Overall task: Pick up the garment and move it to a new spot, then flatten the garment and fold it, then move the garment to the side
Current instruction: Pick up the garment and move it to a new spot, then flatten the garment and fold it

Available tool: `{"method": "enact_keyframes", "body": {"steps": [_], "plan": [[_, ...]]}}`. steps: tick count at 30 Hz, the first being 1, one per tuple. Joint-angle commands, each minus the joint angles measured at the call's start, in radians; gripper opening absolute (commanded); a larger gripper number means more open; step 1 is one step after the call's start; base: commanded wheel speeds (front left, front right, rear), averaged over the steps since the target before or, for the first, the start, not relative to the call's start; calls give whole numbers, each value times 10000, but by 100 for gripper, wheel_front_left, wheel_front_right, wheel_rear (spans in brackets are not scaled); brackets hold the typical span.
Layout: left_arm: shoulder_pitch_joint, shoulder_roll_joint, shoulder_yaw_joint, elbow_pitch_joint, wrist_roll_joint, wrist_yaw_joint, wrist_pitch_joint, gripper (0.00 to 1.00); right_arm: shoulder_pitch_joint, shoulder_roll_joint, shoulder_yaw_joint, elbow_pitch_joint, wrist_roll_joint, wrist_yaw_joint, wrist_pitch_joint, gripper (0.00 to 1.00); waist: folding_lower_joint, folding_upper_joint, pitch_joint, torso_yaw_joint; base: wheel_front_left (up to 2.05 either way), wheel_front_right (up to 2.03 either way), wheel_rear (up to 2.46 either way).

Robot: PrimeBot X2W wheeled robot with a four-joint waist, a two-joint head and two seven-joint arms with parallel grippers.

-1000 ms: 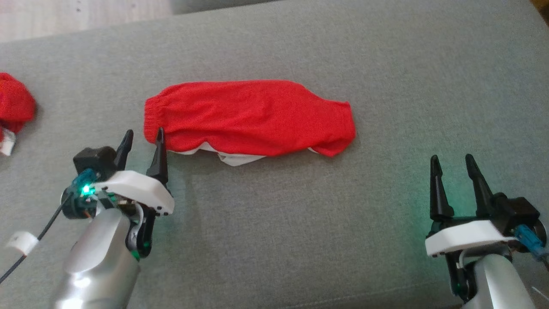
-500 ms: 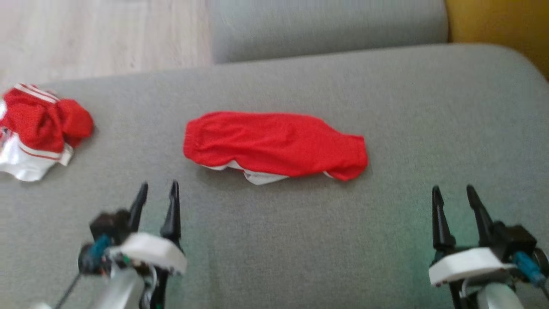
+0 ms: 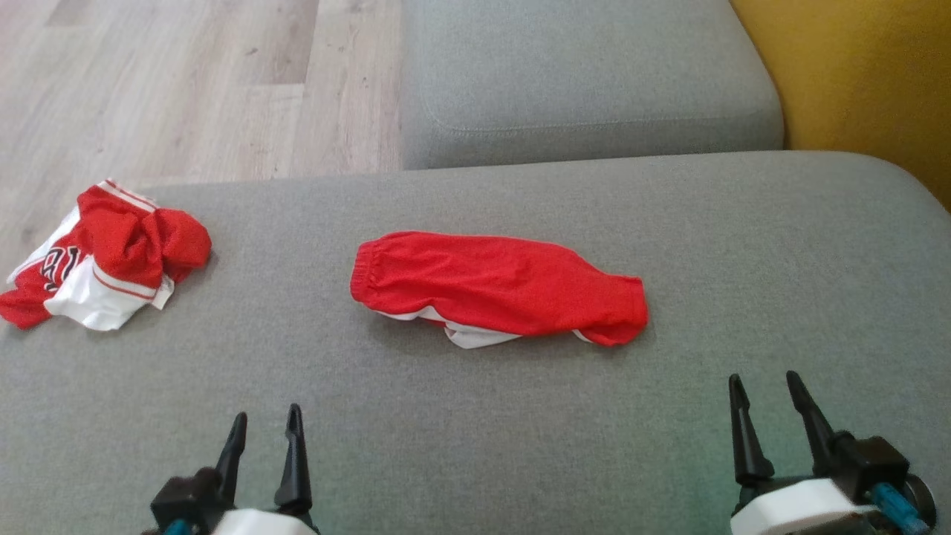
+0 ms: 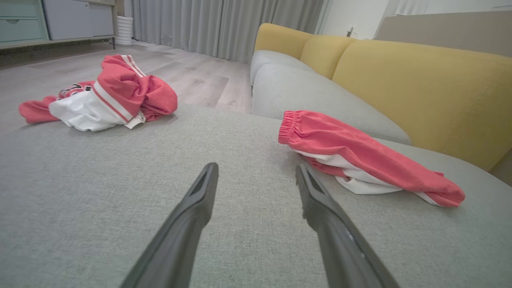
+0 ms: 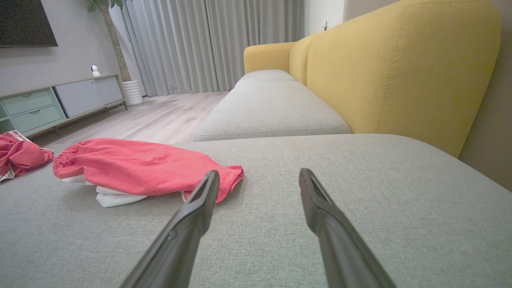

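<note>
The garment is red with a white lining showing at its near edge. It lies folded into a long strip at the middle of the grey seat cushion. My left gripper is open and empty, well short of the garment's elastic left end, which appears in the left wrist view beyond my open left gripper. My right gripper is open and empty, near the front right. In the right wrist view, my open right gripper hovers just off the garment's right end.
A crumpled red and white garment sits at the cushion's far left edge. A second grey cushion lies beyond, a yellow backrest rises at the right, and wooden floor shows at the back left.
The head camera has drawn back and tilted up, so the floor and second cushion now show. My left gripper has pulled away from the garment's left end. The garment lies as before.
</note>
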Motion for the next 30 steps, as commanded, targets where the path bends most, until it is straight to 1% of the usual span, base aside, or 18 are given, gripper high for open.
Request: {"method": "enact_keyframes", "body": {"steps": [1, 6, 20, 30], "plan": [[-281, 89, 490, -461, 120, 125, -121, 100, -226, -68, 290, -360, 47, 75, -118, 100, 1, -1, -65, 6, 0, 0, 0], [82, -60, 564, -734, 271, 306, -122, 100, -148, -68, 464, -273, 90, 75, -118, 100, 1, -1, -168, -46, 0, 0, 0], [311, -1, 386, -863, 317, 335, -66, 100, -100, -68, 524, -200, 90, 75, -118, 100, 1, -1, -226, -27, 0, 0, 0], [268, 43, 284, -884, 314, 378, 10, 100, -119, -68, 497, -163, 103, 75, -118, 100, 1, -1, -90, 143, 0, 0, 0]]}}
